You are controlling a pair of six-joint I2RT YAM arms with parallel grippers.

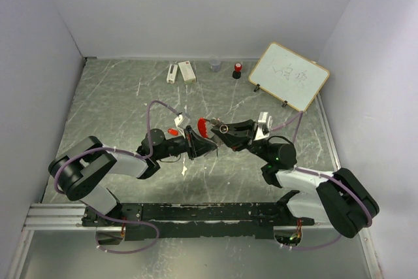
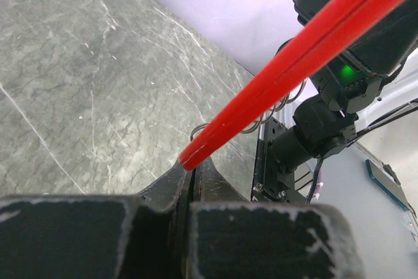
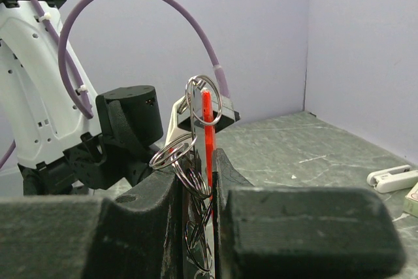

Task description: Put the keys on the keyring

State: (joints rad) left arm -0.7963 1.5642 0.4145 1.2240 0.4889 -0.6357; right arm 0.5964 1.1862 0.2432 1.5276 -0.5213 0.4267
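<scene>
Keyring (image 3: 202,99): thin silver loops with a flat red fob (image 2: 294,60), up in the air over mid-table between my two arms. Left gripper (image 2: 194,168) is shut just below the fob. Right gripper (image 3: 198,171) is clamped on the ring loops. Red-tagged key (image 1: 173,131) lies on the table (image 1: 117,102) just beside the left gripper. There's open surface left and behind it. Whiteboard (image 1: 289,76) and red-capped cylinder (image 1: 237,70) sit close together, near the back wall.

Left gripper (image 1: 196,140) and right gripper (image 1: 226,130) met at table (image 1: 117,109) centre, red-fobbed keyring (image 1: 204,125) held in the right one, whiteboard (image 1: 289,76) propped rear right.
</scene>
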